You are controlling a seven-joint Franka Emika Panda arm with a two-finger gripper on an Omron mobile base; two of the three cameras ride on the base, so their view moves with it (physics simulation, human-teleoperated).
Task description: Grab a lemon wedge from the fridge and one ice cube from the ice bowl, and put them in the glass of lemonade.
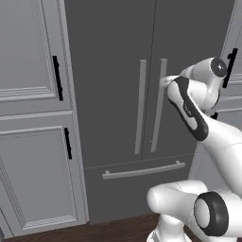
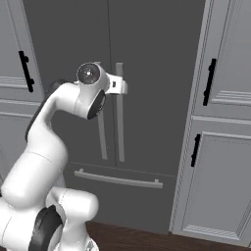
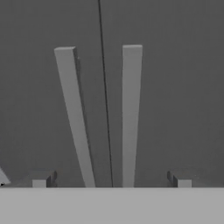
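Fridge (image 1: 142, 71) doors are shut; fingers (image 3: 111, 180) are held wide apart w/ nothing gripped, facing right door handle (image 3: 130, 113). Next: handle must be grasped & pulled.

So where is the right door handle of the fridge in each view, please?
Left base view: right door handle, right of centre, its top at the end effector.
Right base view: upper middle, right bar of the pair.
Hand view: right bar.
Shared landmark: door seam between both bars.
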